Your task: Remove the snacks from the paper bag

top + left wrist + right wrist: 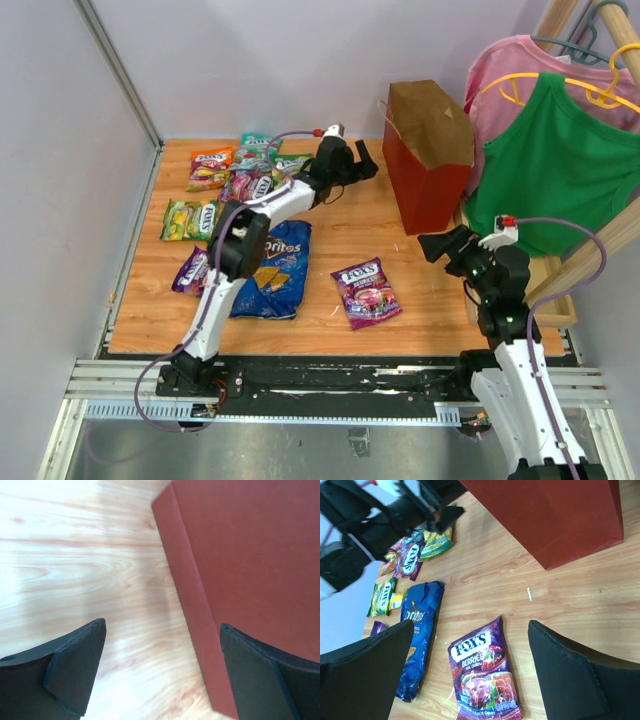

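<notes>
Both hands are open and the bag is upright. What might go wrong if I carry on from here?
1. The left hand sits open close to the paper bag's side; a sideways nudge may tip it toward the green shirt.
2. No view shows the bag's bottom, so any reach inside would be blind.
3. The purple packet lies loose between the arms; the right hand might drag it while moving to the bag.

Surface (350,235): smooth, wood-grain. Paper bag (432,195): matt red paper, kraft inside. Berry packet (366,291) and Doritos bag (272,272): glossy film.
</notes>
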`<state>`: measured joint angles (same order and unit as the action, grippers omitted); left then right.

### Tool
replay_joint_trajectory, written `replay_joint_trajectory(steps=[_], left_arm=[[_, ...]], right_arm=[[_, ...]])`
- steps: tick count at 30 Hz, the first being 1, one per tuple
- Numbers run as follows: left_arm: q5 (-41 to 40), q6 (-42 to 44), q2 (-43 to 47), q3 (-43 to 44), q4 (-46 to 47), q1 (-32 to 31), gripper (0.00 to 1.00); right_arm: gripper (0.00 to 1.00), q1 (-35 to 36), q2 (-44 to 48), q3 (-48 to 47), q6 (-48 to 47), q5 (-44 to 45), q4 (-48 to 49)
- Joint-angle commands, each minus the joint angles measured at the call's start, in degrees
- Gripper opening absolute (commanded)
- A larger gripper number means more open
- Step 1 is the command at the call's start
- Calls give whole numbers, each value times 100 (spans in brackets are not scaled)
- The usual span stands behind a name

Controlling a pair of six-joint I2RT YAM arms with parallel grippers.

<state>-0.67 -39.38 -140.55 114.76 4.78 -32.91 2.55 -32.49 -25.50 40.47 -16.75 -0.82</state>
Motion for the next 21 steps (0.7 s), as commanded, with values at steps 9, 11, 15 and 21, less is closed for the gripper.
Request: replay_joint_trajectory(steps=[9,11,15,21], left_arm=[[-930,1028,5537,-4669,618,346,100],[-905,917,6325,-5549,501,346,100],[-743,627,7782,-6977,111,355,100],[-985,216,9285,-7927,-601,366,100]], right_arm=[[81,1461,453,-111,-725,760,-1609],[76,2629,62,-244,-865,1542,-1799],[76,4414,-978,-628,-851,3015,-2175],[77,5269,-2124,-803,-539,3629,-1927]])
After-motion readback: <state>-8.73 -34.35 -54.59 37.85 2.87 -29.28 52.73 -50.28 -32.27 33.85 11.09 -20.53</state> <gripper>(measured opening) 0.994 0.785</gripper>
